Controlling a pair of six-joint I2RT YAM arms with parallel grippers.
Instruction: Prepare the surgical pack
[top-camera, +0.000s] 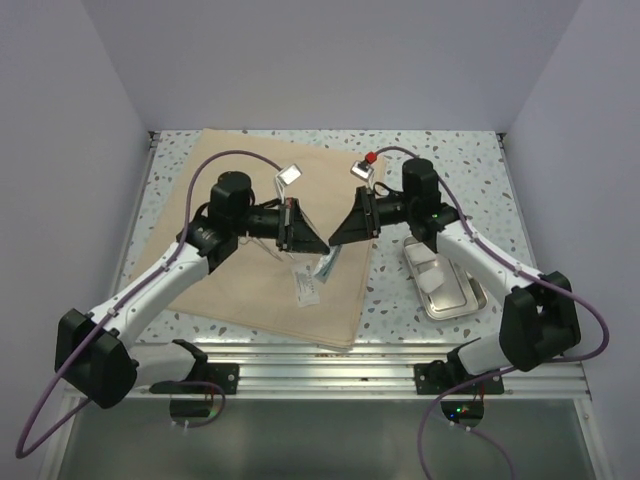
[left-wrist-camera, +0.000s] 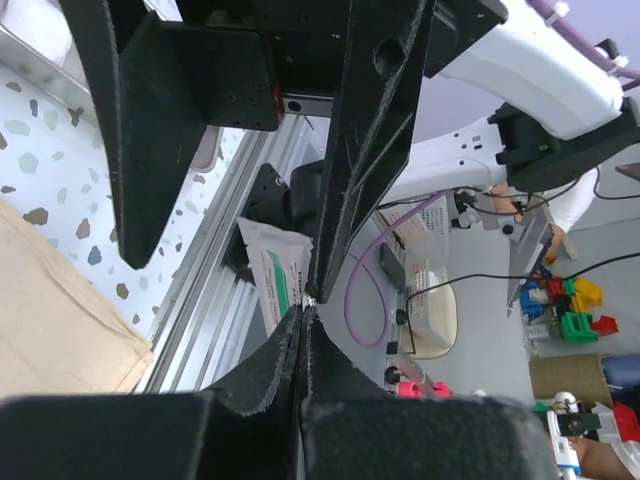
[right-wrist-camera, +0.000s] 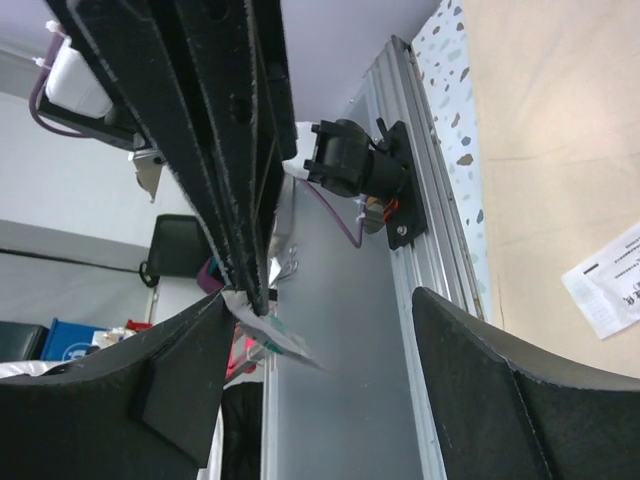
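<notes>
Black padded fingers of the left tool fill the bottom of its wrist view. They are pressed fully together on one edge of a white sealed packet with green print. We read the edge pinch as deliberate: the rest of the packet sticks out free in the air, leaving room for a second grip.

Facing it tip to tip is the right tool, jaws wide apart, holding nothing. The packet sits between its two fingers, nearer one of them; contact is unclear. We judge this a hand-over or a two-handed peel, can't tell which.

Both tools meet above the large tan cloth sheet, spread flat on the speckled worktop. That is likely so anything let go lands on the cloth.

We also see a second white printed packet lying flat on the cloth, just below the tools.

Off the cloth to the right sits the small shiny steel rectangular tray, beside the right arm. It has white gauze squares inside, probably parked within that arm's reach.
</notes>
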